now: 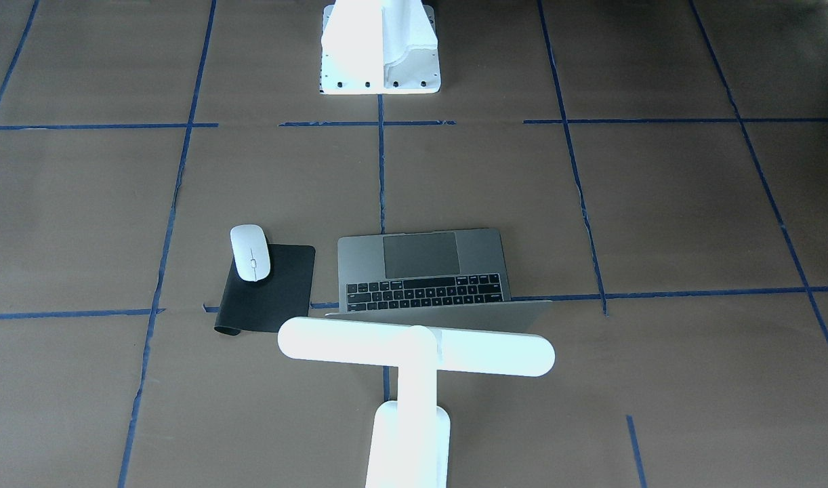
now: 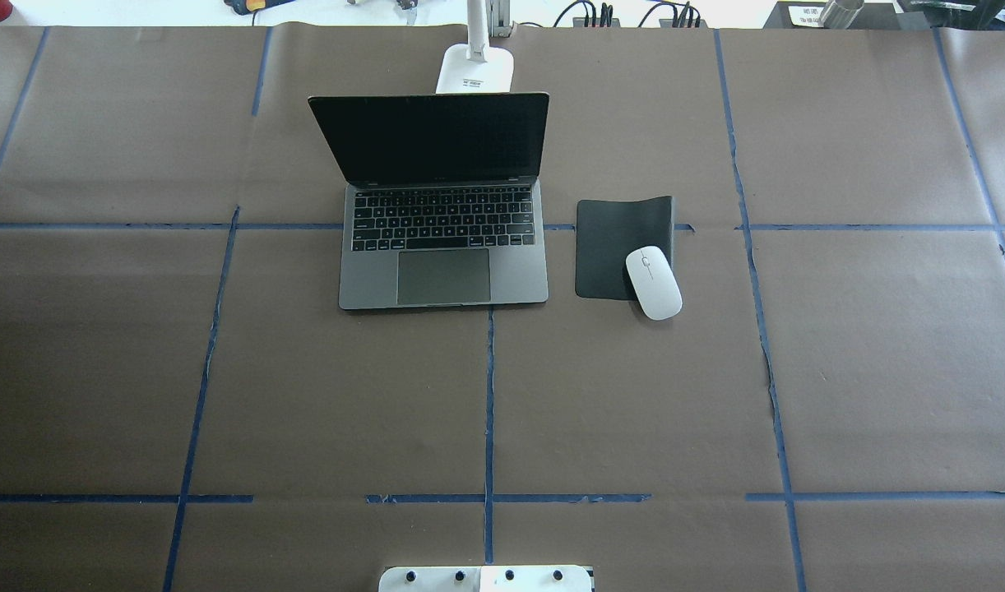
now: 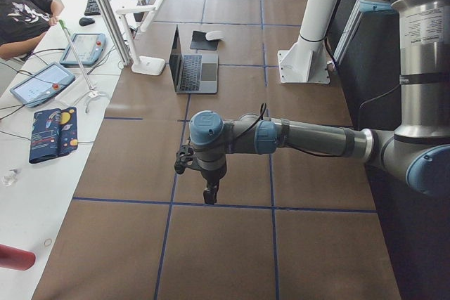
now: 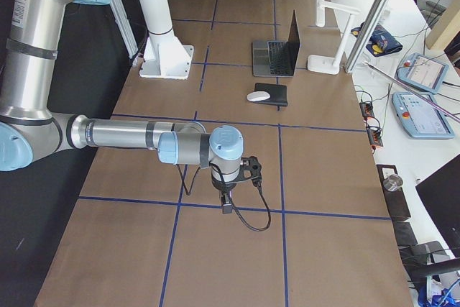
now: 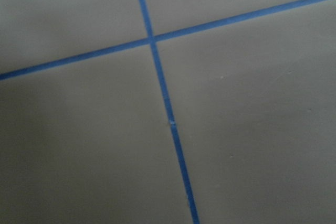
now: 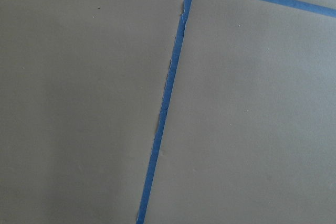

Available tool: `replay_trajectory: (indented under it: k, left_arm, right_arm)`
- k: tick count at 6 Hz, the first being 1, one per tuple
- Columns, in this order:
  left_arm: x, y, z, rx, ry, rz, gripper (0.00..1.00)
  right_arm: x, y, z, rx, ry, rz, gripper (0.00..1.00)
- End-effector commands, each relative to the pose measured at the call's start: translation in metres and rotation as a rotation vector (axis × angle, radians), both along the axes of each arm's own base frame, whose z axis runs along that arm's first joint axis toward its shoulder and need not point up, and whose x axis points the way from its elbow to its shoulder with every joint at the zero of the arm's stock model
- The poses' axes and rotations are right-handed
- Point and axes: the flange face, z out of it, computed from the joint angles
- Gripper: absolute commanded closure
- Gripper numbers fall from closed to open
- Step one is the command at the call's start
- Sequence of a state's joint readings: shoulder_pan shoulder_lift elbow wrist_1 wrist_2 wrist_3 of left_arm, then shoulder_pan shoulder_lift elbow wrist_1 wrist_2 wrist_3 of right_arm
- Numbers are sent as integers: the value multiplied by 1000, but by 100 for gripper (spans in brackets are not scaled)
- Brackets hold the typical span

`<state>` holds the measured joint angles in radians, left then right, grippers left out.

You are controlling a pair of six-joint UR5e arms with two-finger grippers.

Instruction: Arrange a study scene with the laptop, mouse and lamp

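The grey laptop stands open in the middle of the table, screen dark, keyboard toward the robot. The white mouse lies on the near right corner of a black mat beside the laptop. The white T-shaped lamp stands behind the laptop lid, its base at the far edge. My left gripper hangs over bare paper far from these things; I cannot tell whether it is open or shut. My right gripper hangs likewise at the other end; I cannot tell its state. Both wrist views show only paper and blue tape.
The white boxy pedestal stands at the robot's side of the table. A metal post rises beside the lamp. Teach pendants and a person are at the side table beyond the far edge.
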<state>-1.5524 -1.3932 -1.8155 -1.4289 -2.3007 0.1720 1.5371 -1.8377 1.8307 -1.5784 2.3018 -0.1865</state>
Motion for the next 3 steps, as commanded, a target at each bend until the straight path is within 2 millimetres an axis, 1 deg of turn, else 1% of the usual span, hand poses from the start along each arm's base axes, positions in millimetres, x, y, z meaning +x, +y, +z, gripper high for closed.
replay_trajectory:
  k: [1, 2, 3]
  left_arm:
    - [-4, 22, 27, -39, -4, -11, 0]
    - [-5, 27, 23, -39, -10, -14, 0]
    - [-5, 28, 23, -40, -10, -12, 0]
  right_arm:
    - [0, 0, 1, 1, 1, -2, 0]
    - [0, 1, 2, -4, 1, 1, 0]
    - [0, 0, 2, -8, 4, 6, 0]
